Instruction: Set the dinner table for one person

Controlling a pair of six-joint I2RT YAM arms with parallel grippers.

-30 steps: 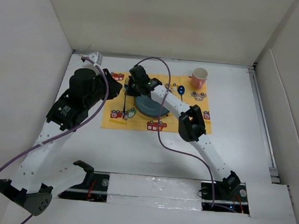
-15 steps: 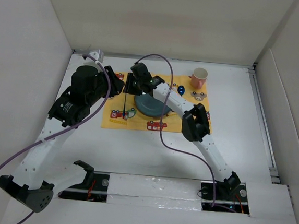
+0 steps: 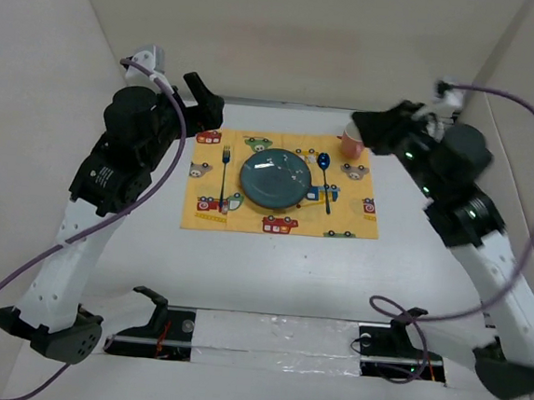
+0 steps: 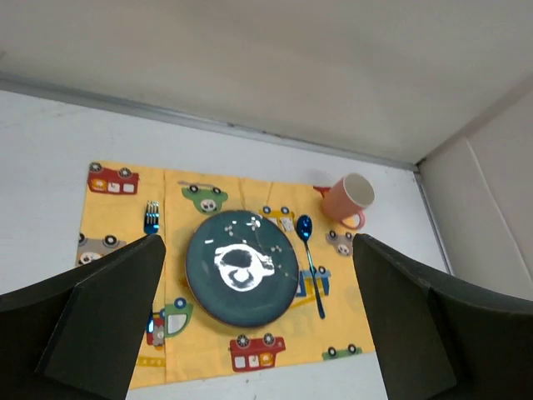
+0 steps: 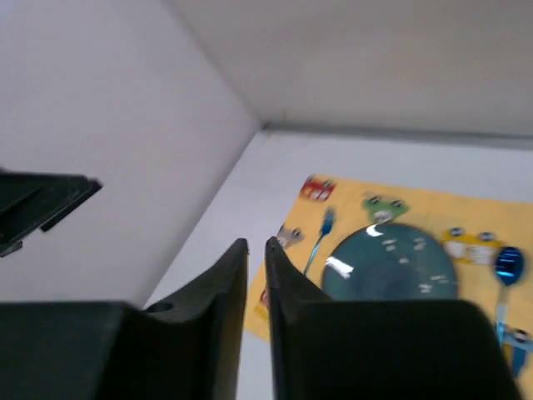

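Observation:
On the white dinner table (image 3: 270,275) lies a yellow placemat (image 3: 340,220). A dark teal plate (image 3: 275,180) sits at its middle, with a blue fork (image 3: 223,173) to its left and a blue spoon (image 3: 324,175) to its right. A pink mug (image 3: 355,138) stands at the mat's far right corner. My left gripper (image 3: 204,101) hangs high off the mat's far left corner, wide open and empty (image 4: 258,242). My right gripper (image 3: 372,125) hovers near the mug, its fingers a narrow slit apart with nothing between them (image 5: 256,243).
White walls close in the table on the left, back and right. Purple cables loop off both arms. Both arm bases sit on the near edge rail (image 3: 274,336).
Both arms have lifted off the placemat and swung outward, the right one far to the right. The left gripper has opened wide. The plate, fork and spoon now lie uncovered.

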